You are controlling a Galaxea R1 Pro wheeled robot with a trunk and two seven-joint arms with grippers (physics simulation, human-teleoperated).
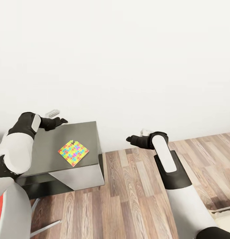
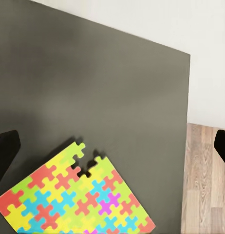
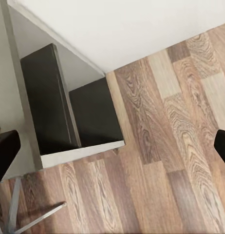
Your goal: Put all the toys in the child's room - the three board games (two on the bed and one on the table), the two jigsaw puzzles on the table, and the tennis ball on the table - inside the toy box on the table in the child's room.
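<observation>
We hold our left gripper (image 1: 63, 120) over the dark surface (image 1: 45, 146), jaws wide and empty, above the jigsaw puzzle (image 1: 73, 152) lying flat near the edge, likely lining up a pick. Our right gripper (image 1: 128, 138), jaws also wide, hangs idle over the floor (image 1: 134, 192).

A simulated room in a home: plain white wall (image 1: 128, 49), wood-plank floor (image 1: 134, 199), and a dark grey bench (image 1: 85, 132) carrying a colourful jigsaw puzzle (image 1: 73, 152), which suggests a child's play or study corner.
</observation>
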